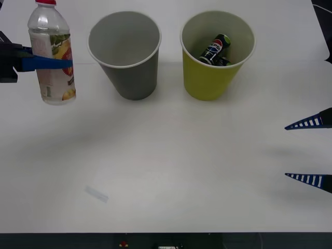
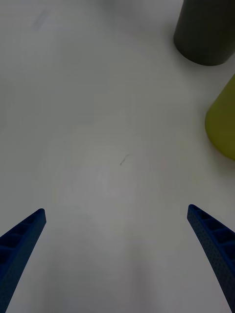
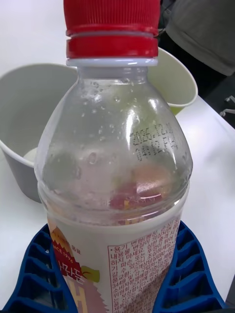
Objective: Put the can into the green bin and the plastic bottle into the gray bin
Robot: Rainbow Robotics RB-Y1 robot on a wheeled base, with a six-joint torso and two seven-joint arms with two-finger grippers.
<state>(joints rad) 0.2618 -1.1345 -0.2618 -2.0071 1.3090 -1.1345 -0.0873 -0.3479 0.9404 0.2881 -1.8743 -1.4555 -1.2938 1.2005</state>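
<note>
My left gripper (image 1: 49, 63) is shut on the plastic bottle (image 1: 51, 54), a clear upright bottle with a red cap and pale label, held at the far left of the table, left of the gray bin (image 1: 125, 54). In the left wrist view the plastic bottle (image 3: 115, 166) stands between the blue fingers (image 3: 36, 274), with the gray bin (image 3: 24, 112) and green bin (image 3: 178, 80) behind it. The can (image 1: 217, 50) lies tilted inside the green bin (image 1: 217, 54). My right gripper (image 1: 307, 151) is open at the right edge, above bare table.
The two bins stand side by side at the back middle of the white table (image 1: 171, 166). A small pale strip (image 1: 97, 194) lies on the front left. The gray bin (image 2: 205, 32) and green bin (image 2: 224, 122) stand beyond the right gripper (image 2: 117, 230).
</note>
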